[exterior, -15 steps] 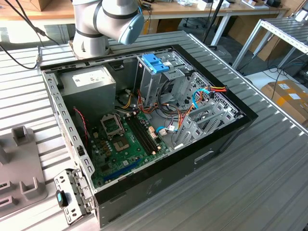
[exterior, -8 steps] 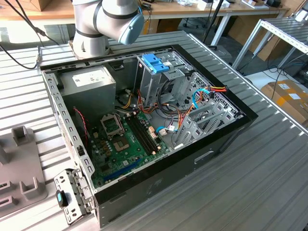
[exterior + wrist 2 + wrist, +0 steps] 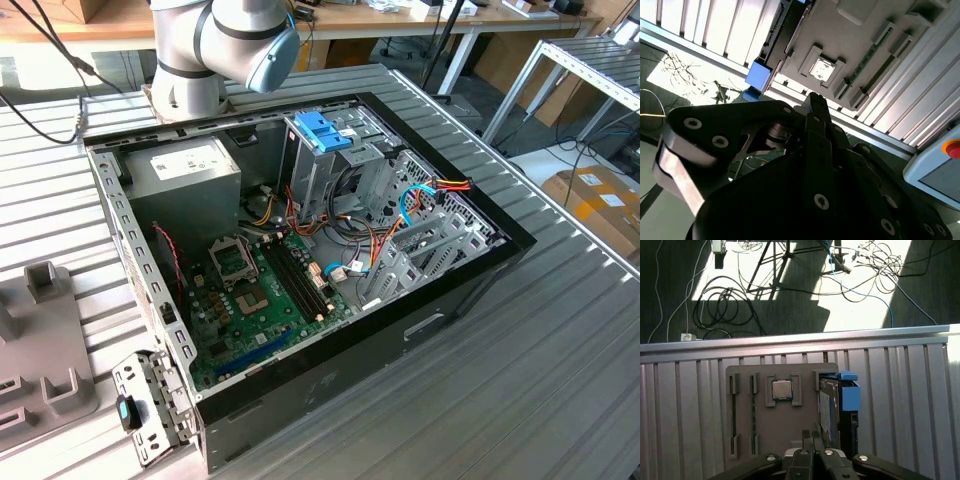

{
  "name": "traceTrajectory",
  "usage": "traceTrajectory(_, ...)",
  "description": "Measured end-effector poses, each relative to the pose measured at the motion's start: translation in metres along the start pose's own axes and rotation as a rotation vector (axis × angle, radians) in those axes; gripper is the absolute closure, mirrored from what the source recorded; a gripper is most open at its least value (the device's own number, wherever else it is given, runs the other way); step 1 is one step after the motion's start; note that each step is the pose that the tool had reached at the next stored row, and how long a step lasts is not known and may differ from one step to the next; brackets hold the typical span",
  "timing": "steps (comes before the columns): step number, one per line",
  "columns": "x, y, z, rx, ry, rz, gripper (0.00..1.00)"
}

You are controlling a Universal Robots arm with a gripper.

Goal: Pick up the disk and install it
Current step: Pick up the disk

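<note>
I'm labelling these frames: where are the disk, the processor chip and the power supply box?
disk point(image 3: 829, 405), first wrist view, its metal body
processor chip point(image 3: 782, 389), first wrist view, centre of its lid
power supply box point(image 3: 190, 162), exterior view, its white sticker

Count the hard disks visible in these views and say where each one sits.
1. The disk stands on edge in a slot of the grey fixture plate, beside the processor chip, in the first wrist view. More may hide in the drive cage.

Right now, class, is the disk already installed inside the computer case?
No: in the first wrist view the disk stands on edge in the grey fixture tray on the ribbed table.
</note>
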State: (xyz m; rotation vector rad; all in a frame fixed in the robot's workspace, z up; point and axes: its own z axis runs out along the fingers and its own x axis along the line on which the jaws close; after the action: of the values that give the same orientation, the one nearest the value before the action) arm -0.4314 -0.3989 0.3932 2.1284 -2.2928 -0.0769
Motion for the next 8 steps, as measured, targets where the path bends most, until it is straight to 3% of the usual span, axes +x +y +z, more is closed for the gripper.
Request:
traceTrajectory(3,0.0,0.0,0.0,0.0,0.0,0.0,0.71)
traceTrajectory(4,0.0,0.0,0.0,0.0,0.0,-0.001,0.58)
traceTrajectory(5,0.0,0.0,0.0,0.0,0.0,-0.001,0.58)
traceTrajectory(6,0.0,0.0,0.0,0.0,0.0,-0.001,0.52)
traceTrajectory(8,0.0,0.0,0.0,0.0,0.0,-0.001,0.52)
